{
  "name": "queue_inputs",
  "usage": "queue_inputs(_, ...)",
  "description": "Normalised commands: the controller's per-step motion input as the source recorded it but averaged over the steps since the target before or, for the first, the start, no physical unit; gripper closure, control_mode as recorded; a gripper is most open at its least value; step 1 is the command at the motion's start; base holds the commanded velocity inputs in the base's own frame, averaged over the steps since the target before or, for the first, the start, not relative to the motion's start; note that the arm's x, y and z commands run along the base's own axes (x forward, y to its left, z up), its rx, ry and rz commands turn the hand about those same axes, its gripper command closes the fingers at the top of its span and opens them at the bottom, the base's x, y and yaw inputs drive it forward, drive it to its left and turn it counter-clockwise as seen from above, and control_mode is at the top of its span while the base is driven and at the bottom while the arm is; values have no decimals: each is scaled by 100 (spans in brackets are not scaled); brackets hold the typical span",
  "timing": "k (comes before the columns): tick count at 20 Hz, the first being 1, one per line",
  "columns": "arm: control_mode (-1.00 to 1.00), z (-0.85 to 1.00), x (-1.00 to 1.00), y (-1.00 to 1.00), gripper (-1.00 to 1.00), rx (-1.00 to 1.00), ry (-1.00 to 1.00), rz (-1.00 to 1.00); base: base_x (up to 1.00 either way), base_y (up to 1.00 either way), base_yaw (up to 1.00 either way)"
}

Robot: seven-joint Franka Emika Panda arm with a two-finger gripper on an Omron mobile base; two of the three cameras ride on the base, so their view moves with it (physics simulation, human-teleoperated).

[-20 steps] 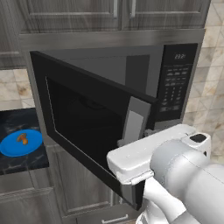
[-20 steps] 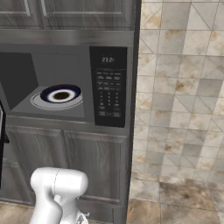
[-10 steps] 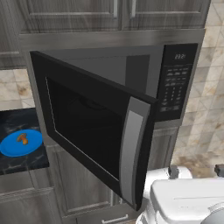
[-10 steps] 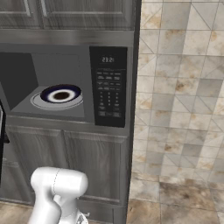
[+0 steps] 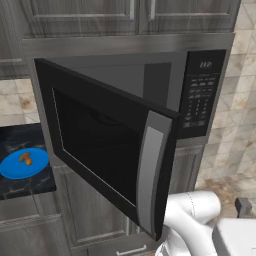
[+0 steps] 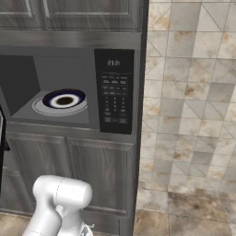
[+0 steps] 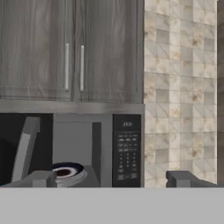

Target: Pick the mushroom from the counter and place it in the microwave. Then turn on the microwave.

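One step is open: the microwave (image 5: pixel 125 135) door gapes, the gripper (image 7: pixel 112 178) is wide and empty, so next fetch the mushroom (image 5: pixel 25 159) left of it.

And the arm (image 5: pixel 192 215) came away from the microwave (image 5: pixel 202 95)! A second ago, in the left base view, its white hand sat high against the free end of the open door (image 5: pixel 95 145), covering the lower part of the grey handle (image 5: pixel 149 175). Half a second ago it had already sunk towards the bottom right corner. It dropped back and down from there, so that a rounded white link ended up low to the right of the door's free edge and the handle strip showed uncovered from top to bottom.
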Motion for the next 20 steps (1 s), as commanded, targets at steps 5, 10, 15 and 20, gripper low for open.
queue_inputs(5, -100, 25, 0, -18, -100, 0, 0, 2, 0, 0, 0)
queue_inputs(10, -100, 1, 2, -47, -100, 0, 0, 1, 0, 0, 0)
queue_inputs(15, -100, 0, 17, -53, -100, 0, 0, 0, 0, 0, 0)
queue_inputs(20, -100, 0, 30, -44, -100, 0, 1, 0, 0, 0, 0)
